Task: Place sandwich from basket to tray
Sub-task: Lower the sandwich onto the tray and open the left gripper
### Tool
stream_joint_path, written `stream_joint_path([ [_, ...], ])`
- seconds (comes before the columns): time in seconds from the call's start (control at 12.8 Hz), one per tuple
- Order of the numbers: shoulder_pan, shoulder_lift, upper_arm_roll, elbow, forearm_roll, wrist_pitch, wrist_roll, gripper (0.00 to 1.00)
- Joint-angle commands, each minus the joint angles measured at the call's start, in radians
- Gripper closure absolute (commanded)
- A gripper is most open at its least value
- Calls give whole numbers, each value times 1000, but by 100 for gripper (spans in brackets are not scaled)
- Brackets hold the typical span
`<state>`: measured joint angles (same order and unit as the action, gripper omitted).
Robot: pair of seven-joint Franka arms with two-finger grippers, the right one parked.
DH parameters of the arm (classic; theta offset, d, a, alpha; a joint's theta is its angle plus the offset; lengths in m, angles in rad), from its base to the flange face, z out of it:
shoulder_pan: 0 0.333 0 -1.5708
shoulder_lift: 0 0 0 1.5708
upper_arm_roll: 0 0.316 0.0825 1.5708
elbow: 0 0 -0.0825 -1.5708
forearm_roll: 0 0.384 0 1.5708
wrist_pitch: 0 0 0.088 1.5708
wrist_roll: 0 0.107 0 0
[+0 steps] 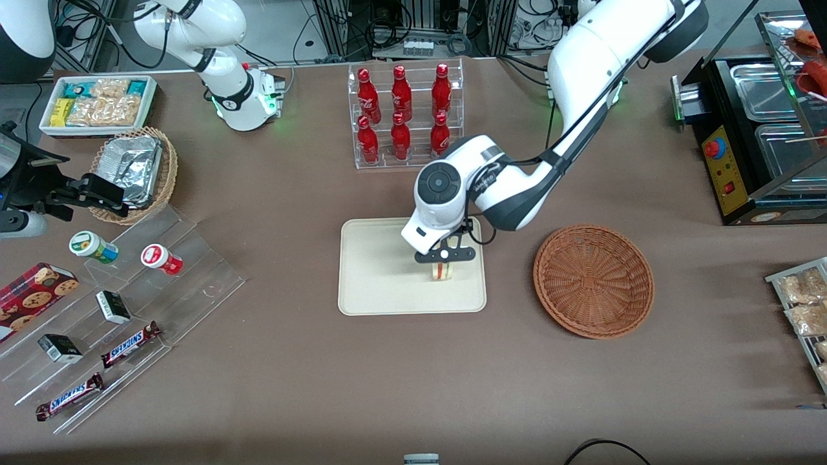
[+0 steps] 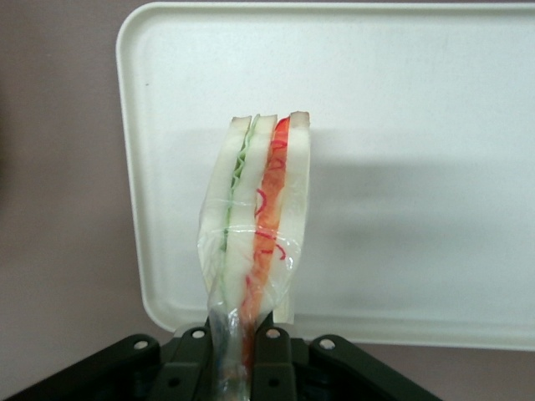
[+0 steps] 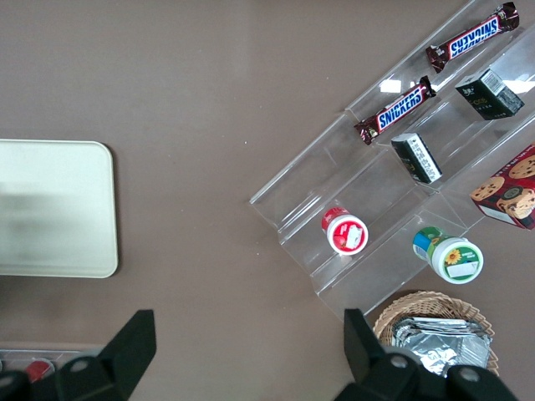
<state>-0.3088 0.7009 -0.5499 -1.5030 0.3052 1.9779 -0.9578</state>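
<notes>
The sandwich (image 1: 442, 270) (image 2: 261, 219), a wrapped white-bread wedge with green and red-orange filling, is held in the air over the cream tray (image 1: 381, 284) (image 2: 418, 125), near the tray side closest to the basket. My gripper (image 1: 444, 256) (image 2: 236, 351) hangs directly over it, shut on the sandwich's wrapped end, with a black finger (image 2: 272, 363) pressed against each side. The reddish-brown wicker basket (image 1: 593, 280) sits beside the tray toward the working arm's end of the table, with nothing in it.
A clear rack of red bottles (image 1: 404, 113) stands farther from the front camera than the tray. Stepped clear shelves (image 1: 123, 303) with snack bars, boxes and cups, a tan basket of foil containers (image 1: 134, 171) and a white snack bin (image 1: 97, 103) lie toward the parked arm's end. A metal food warmer (image 1: 756, 129) is at the working arm's end.
</notes>
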Motion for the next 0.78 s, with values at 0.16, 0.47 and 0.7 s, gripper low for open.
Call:
stream_joint_path([
  [0.16,-30,58,7,50,66,3,-84,100],
  [0.47,-32,63,8,50,66,25,-98,100],
  [0.7,-44,83,8,59,78,39,-107,100],
])
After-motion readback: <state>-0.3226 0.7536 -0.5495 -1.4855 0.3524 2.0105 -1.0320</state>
